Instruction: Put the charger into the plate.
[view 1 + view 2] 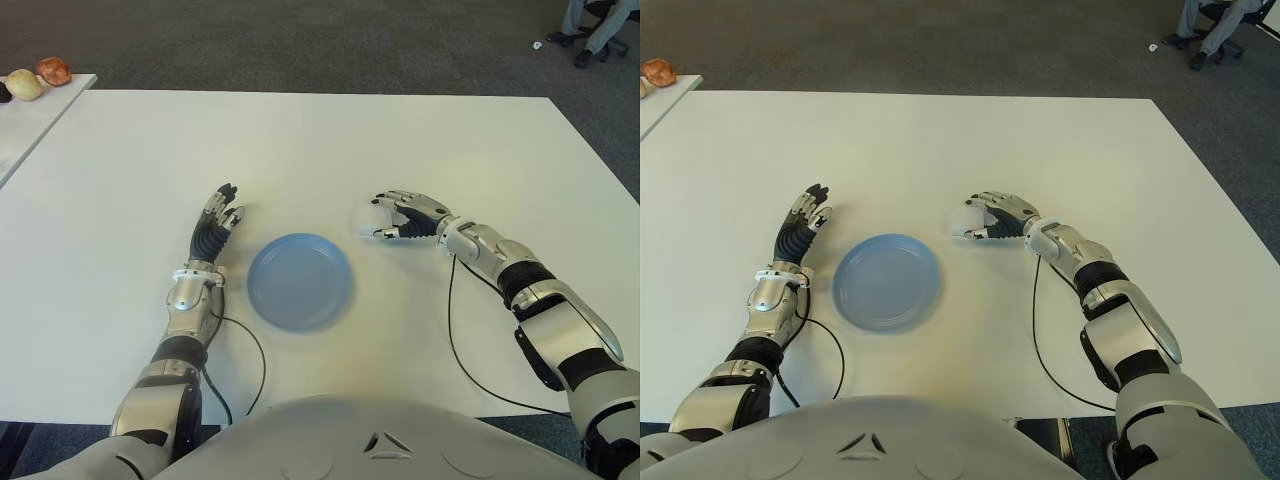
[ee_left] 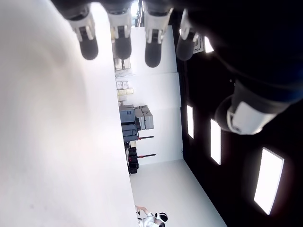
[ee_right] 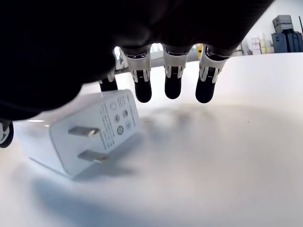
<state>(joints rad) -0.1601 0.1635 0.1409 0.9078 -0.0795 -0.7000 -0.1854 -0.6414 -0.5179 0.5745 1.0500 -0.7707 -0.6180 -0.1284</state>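
one blue plate (image 1: 299, 281) sits on the white table (image 1: 320, 140) toward its near edge, holding nothing. the left hand (image 1: 216, 222) shows just left of it, fingers spread and holding nothing. right of the plate, the right hand (image 1: 400, 218) curls over the one white charger (image 3: 83, 135), which lies on the table with two prongs showing; whether the fingers grip it is unclear. on a second table at the far left lie two rounded items (image 1: 38, 77).

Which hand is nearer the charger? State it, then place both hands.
Right. The right hand arches over the charger, fingers around it but not visibly gripping. The left hand lies open just left of the blue plate, far from the charger.
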